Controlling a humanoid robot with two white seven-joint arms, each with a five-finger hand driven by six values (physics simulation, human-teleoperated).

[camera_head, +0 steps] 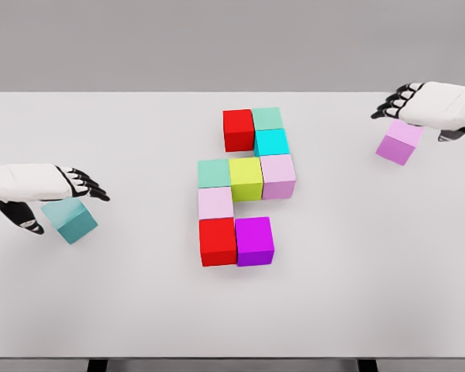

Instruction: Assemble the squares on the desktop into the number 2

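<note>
1. Nearest the camera, the bottom row of the figure is formed by a glossy red cube [218, 241] and a magenta cube [254, 241], set touching side by side on the white desktop [139, 310].
2. At the left edge, a teal cube [70, 219] is seen turned at an angle beneath the left hand [50, 192]. Thumb and fingers appear to be open around it, and it is resting flat on the desktop.
3. A pale pink cube [215, 203] is stacked directly behind the red one, serving as the left-hand riser of the digit.
4. The middle bar is made up of a mint-green cube [214, 173], a yellow-green cube [246, 178] and a pale lilac cube [278, 176], all touching.
5. Behind the lilac one, a cyan cube [271, 142] is placed as the right-hand riser.
6. The top row is given by a second red cube [238, 129] and a pale green cube [267, 118].
7. Farthest right, a violet-pink cube [400, 142] rests on the desktop under the right hand [434, 108], whose fingers reach out past it to the left; it is well apart from the figure, presumably awaiting placement.
</note>
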